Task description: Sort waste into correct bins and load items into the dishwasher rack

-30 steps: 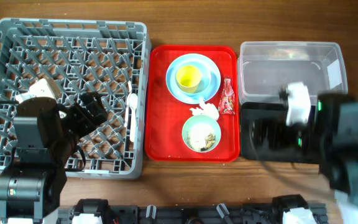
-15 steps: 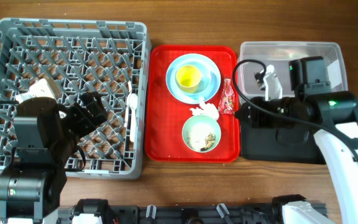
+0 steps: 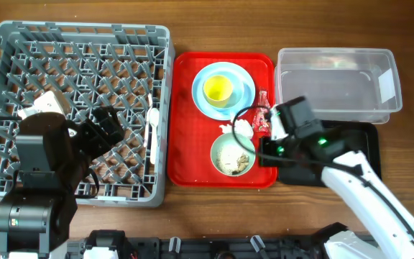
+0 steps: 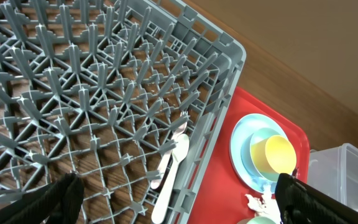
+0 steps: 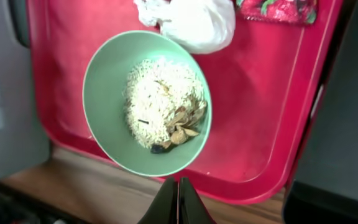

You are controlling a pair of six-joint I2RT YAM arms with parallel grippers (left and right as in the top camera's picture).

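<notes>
My right gripper (image 3: 263,147) is shut on nothing and hovers at the right side of the red tray; in the right wrist view its tips (image 5: 179,198) sit just below the pale green bowl (image 5: 146,102) holding rice scraps (image 5: 157,102). Beyond the bowl lie a crumpled white tissue (image 5: 194,22) and a red wrapper (image 5: 278,9). A yellow cup (image 3: 218,88) stands in a light blue bowl on the blue plate (image 3: 244,85). My left gripper (image 4: 179,205) hangs open over the grey dishwasher rack (image 3: 20,57), where a white fork and spoon (image 4: 173,174) lie.
The clear tub (image 3: 336,83) stands at the back right with the black tray (image 3: 358,147) in front of it, partly under my right arm. The red tray (image 3: 192,144) sits between rack and bins. Bare wooden table runs along the front edge.
My right arm swung left from over the bins to the red tray's right side, and its gripper went from open to shut. The left arm has not moved.
</notes>
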